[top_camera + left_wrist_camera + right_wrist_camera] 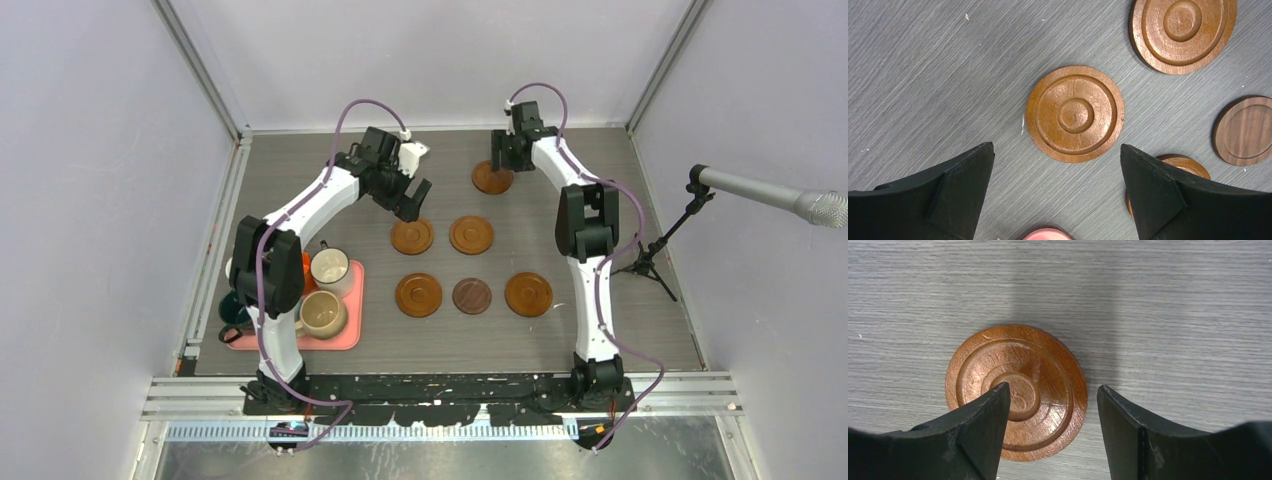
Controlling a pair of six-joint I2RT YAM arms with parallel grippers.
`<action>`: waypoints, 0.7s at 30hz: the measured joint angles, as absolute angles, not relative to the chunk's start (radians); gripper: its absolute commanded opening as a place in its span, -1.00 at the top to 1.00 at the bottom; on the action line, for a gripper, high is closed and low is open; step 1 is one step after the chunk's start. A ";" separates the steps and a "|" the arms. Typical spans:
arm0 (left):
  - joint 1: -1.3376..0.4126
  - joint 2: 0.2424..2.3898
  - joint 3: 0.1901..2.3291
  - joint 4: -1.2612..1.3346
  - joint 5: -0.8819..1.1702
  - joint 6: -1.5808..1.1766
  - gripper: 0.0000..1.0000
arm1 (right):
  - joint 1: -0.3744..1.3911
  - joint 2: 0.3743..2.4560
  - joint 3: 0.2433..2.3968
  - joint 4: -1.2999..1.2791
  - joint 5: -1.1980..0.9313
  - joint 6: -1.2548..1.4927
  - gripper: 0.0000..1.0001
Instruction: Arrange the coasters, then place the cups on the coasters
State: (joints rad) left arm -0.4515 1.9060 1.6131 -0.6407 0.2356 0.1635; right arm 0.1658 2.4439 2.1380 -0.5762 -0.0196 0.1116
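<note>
- The left gripper [1056,146] hangs released, jaws spread wide and holding nothing. Neither finger touches the orange-brown coaster [1075,114] lying flat beneath it.
- That disc sits one row beyond the dark coaster [471,296] and to its left, in line with its neighbours, so I judge it needs no more handling.
- The right gripper [1053,386] is unclenched too and grasps nothing. One finger lies over the middle of the far coaster [1016,390], the other just off its rim.
- That coaster lies two rows beyond the dark coaster and looks out of line, so it is probably the one left to arrange.
- The orange-brown discs are glossy and lightly scratched, with raised rings and a central dimple. The dark one is smaller and plainer.
- The cups [329,267] wait on the pink tray [352,335], well left of the dark coaster, none on a disc yet.
</note>
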 measured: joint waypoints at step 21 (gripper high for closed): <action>-0.445 1.850 1.558 -0.635 0.228 0.170 -0.99 | 0.155 2.361 1.982 -0.661 -0.019 -0.044 -0.06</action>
State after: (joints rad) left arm -0.4446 1.8496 1.5581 -0.6350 0.2279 0.1696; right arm 0.1547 2.3611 1.9820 -0.6605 -0.0193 -0.0437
